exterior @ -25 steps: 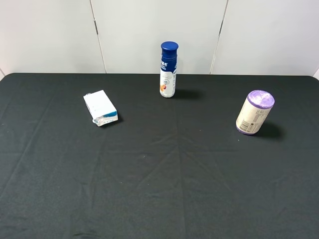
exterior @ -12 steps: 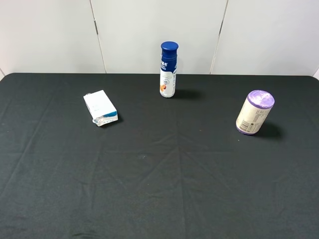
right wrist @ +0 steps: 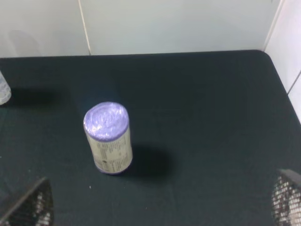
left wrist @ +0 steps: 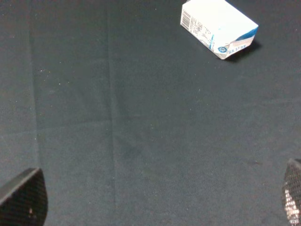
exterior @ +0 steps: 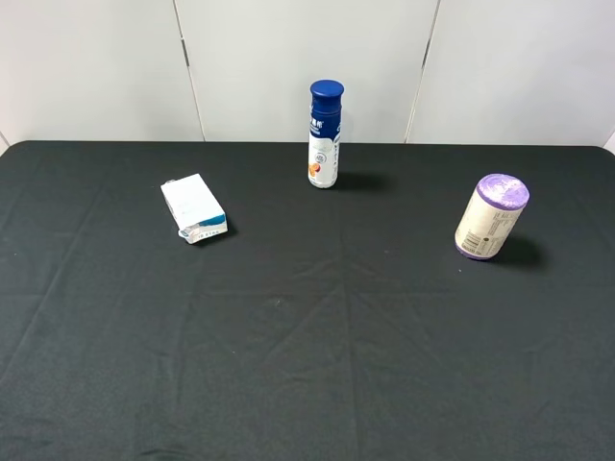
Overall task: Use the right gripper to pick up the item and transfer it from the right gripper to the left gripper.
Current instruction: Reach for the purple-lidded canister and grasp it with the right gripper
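Three things sit on the black surface (exterior: 307, 365). The purple-capped canister (exterior: 492, 218) stands on end at the right of the overhead frame, a bottle (exterior: 325, 134) is at top centre, and a carton (exterior: 195, 208) is at upper left. My left gripper (left wrist: 155, 205) and right gripper (right wrist: 157, 205) are both spread wide and hold nothing.

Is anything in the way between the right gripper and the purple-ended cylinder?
No. In the right wrist view, only bare black tablecloth lies between the open right gripper and the cylinder.
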`<action>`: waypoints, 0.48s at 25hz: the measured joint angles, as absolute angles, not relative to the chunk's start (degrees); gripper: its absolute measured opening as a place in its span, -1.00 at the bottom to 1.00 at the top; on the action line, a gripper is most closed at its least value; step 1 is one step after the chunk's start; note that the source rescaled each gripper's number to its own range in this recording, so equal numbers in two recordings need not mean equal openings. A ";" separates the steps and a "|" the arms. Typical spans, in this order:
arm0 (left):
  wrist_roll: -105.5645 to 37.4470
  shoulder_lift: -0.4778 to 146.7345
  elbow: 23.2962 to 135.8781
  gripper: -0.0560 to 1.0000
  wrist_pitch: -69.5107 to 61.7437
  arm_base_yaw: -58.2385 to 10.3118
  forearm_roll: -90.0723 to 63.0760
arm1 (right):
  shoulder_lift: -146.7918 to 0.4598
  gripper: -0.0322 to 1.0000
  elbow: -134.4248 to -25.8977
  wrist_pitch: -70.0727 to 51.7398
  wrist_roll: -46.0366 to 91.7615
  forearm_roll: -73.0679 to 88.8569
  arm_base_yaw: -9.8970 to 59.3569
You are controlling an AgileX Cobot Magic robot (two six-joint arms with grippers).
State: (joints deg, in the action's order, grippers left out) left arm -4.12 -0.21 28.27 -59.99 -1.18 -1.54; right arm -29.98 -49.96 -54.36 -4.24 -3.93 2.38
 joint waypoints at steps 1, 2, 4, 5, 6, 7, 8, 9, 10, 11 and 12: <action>-4.12 -0.21 28.27 1.00 -59.99 -1.18 -1.54 | -33.01 1.00 -51.92 -54.43 -3.59 -3.93 2.38; -4.12 -0.21 28.27 1.00 -59.99 -1.18 -1.54 | -36.04 1.00 -53.78 -54.55 -3.10 -3.93 2.38; -4.12 -0.21 28.27 1.00 -59.99 -1.18 -1.54 | -41.62 1.00 -57.05 -54.88 -1.69 -3.93 2.38; -4.12 -0.21 28.27 1.00 -59.99 -1.18 -1.54 | -44.66 1.00 -58.80 -55.25 -1.19 -3.93 2.38; -4.12 -0.21 28.27 1.00 -59.99 -1.18 -1.54 | -47.16 1.00 -60.29 -56.16 -0.61 -3.93 2.38; -4.12 -0.21 28.27 1.00 -59.99 -1.18 -1.54 | -50.11 1.00 -62.11 -57.54 0.00 -3.93 2.38; -4.12 -0.21 28.27 1.00 -59.99 -1.18 -1.54 | -53.09 1.00 -63.84 -59.02 0.00 -3.93 2.38; -4.12 -0.21 28.27 1.00 -59.99 -1.18 -1.54 | -56.03 1.00 -65.47 -60.20 0.56 -3.93 2.38; -4.12 -0.21 28.27 1.00 -59.99 -1.18 -1.54 | -58.42 1.00 -66.76 -61.57 0.85 -3.93 2.38; -4.12 -0.21 28.27 1.00 -59.99 -1.18 -1.54 | -61.27 1.00 -68.19 -62.77 1.04 -3.93 2.38; -4.12 -0.21 28.27 1.00 -59.99 -1.18 -1.54 | -64.02 1.00 -69.51 -63.61 1.25 -3.93 2.38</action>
